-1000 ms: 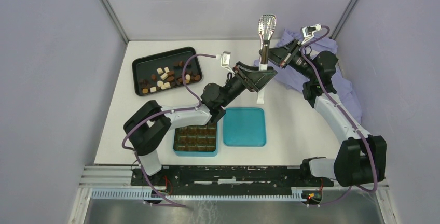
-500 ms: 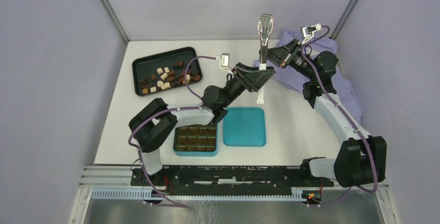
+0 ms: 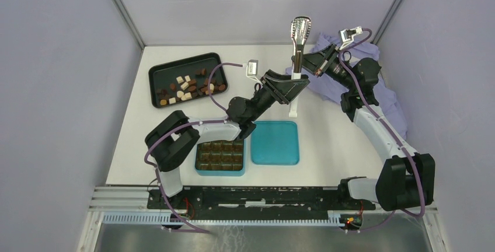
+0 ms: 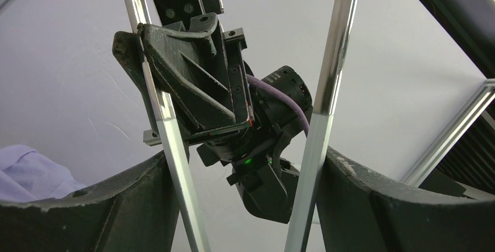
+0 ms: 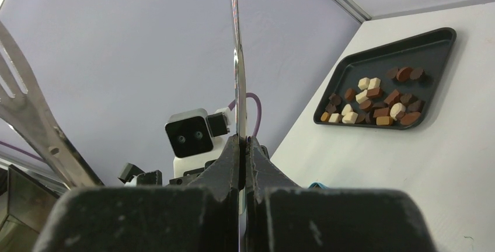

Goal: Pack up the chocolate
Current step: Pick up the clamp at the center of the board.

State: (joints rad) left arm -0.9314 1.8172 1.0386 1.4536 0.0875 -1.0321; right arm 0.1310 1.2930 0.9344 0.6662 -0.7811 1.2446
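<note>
— So, where's the chocolate (image 3: 190,86)?
— In the black tray (image 3: 169,72), upper left of the overhead view. My right fingers (image 5: 225,170) pinch the tongs (image 3: 299,31) by one arm; my left fingers (image 4: 105,205) stand wide around both arms, squeezing or not I cannot tell.

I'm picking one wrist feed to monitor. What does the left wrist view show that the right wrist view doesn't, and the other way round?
Only the left wrist view: both arms of the tongs passing between the fingers of the left gripper, plus a corner of purple cloth. Only the right wrist view: the black tray of chocolate on the white table, and the tongs' slotted head. Both: the tongs, with the right gripper shut on one arm.
</note>
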